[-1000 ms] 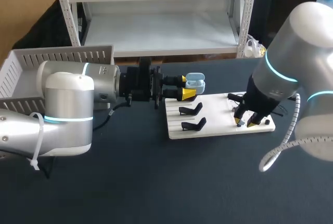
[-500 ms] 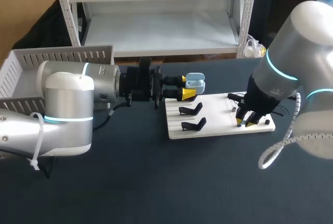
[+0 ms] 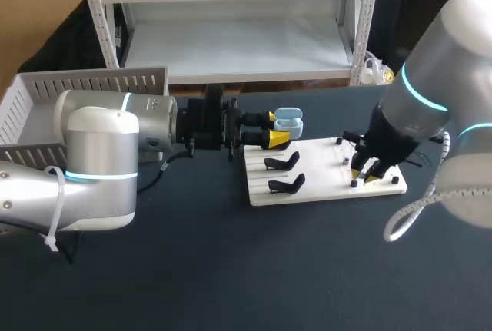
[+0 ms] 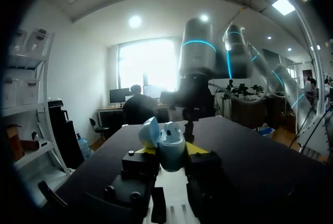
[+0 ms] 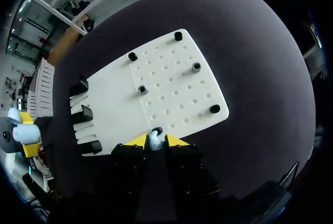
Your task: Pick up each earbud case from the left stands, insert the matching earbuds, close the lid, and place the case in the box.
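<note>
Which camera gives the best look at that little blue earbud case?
The left wrist view. There the earbud case sits close up, lid open, clamped in the left end effector. The head view shows it small, from above. The right wrist view catches it as a pale shape at the left edge.

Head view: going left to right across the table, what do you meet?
Grey box → left gripper → earbud case it holds → right gripper over the white board, holding an earbud.

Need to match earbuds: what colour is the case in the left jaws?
The case is pale blue; the left wrist view shows it best.
</note>
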